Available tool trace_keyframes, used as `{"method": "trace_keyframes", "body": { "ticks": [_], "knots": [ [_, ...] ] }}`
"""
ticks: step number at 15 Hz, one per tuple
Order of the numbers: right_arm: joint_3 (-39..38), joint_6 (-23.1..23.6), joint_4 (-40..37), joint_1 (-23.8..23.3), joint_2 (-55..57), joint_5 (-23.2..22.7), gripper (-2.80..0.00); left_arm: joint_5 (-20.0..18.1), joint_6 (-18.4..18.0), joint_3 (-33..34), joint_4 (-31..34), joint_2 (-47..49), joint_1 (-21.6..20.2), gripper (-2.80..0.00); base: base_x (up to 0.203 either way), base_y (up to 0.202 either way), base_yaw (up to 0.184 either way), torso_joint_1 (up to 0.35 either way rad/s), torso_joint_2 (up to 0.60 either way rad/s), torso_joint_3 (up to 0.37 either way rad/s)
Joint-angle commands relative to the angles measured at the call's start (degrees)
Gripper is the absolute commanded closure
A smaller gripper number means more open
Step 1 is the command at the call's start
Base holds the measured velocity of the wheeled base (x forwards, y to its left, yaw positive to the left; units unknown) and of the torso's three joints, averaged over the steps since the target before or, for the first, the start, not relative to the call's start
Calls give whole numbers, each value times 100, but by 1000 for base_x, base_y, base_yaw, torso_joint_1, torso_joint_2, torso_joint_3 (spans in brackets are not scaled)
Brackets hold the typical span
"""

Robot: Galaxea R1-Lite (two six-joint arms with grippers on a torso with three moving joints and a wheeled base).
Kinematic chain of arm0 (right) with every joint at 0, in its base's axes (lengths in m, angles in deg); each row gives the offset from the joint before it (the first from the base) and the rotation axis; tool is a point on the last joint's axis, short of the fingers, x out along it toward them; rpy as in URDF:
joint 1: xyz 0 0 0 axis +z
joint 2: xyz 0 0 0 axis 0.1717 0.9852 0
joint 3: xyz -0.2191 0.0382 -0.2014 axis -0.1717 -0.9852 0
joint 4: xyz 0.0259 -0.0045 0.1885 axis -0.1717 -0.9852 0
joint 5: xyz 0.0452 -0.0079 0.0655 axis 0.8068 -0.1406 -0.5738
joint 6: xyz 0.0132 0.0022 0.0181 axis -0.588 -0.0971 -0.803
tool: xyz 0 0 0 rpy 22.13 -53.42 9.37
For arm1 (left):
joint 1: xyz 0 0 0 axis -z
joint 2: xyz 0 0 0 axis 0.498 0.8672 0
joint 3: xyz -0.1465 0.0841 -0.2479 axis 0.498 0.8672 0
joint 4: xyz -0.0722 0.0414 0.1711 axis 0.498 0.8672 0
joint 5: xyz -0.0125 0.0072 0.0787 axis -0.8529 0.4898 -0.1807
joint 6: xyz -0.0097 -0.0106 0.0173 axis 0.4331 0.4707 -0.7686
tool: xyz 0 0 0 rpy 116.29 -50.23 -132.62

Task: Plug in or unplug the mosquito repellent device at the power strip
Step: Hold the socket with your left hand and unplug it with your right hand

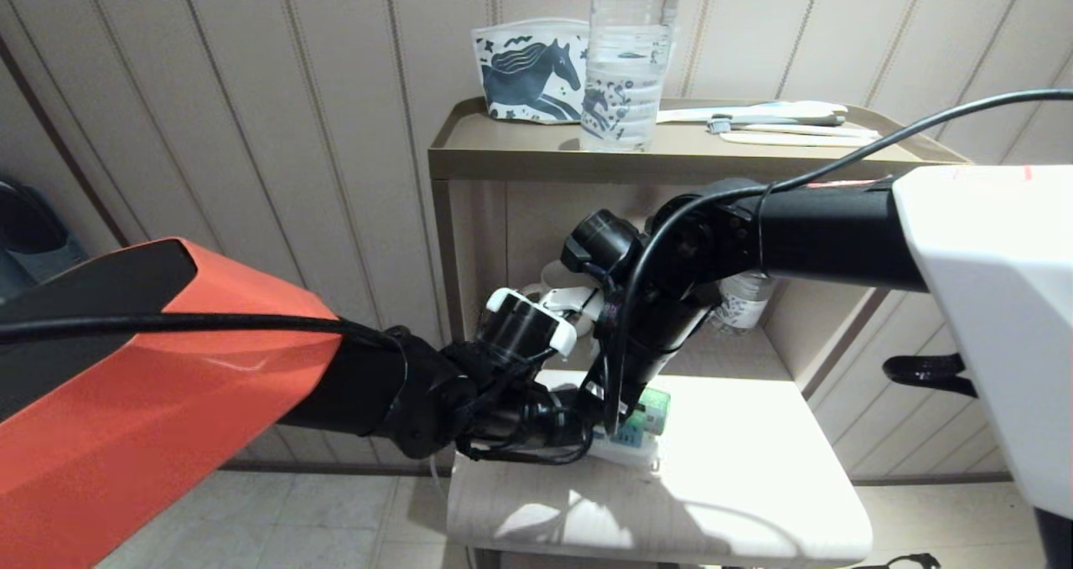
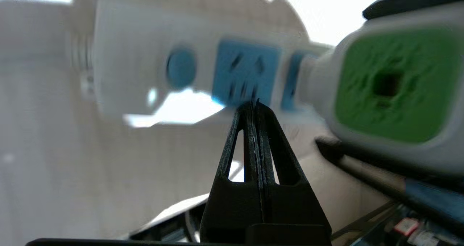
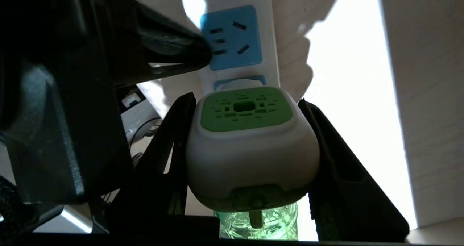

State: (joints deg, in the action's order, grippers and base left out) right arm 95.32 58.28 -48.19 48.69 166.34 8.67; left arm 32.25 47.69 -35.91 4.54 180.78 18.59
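At stool's back edge: right gripper [image 3: 250, 144] pinching mosquito repellent device [image 3: 250, 137], seemingly seated in power strip [image 3: 235, 36]; left gripper [image 2: 255, 106] pressed together, bracing strip; pulling free remaining.

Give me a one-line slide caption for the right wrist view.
Right gripper clasps the mosquito repellent device seated at the power strip, left gripper shut at the strip's neighbouring socket.

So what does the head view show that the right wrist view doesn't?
Only the head view shows the tan shelf above with a water bottle and horse-print pouch, plus both arms reaching in. Only the right wrist view shows the right tool clamped on the mosquito repellent device, its fingers on either side, and the left tool's closed tip at a free blue socket. Both show the device and the power strip.
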Motion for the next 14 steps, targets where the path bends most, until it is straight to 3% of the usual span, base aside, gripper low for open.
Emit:
{"method": "trace_keyframes", "body": {
  "ticks": [1, 14],
  "knots": [
    [0, 9, -12, 43, -11, -45, 0, -6, 34, -143, -11, 108, 85, 0, 0, 0, 0, 0, 0, 0],
    [-304, -62, -21, 66, -25, -58, 0, 82, 280, -618, 287, 300, 50, 0, 0, 0, 0, 0, 0, 0]
  ]
}}
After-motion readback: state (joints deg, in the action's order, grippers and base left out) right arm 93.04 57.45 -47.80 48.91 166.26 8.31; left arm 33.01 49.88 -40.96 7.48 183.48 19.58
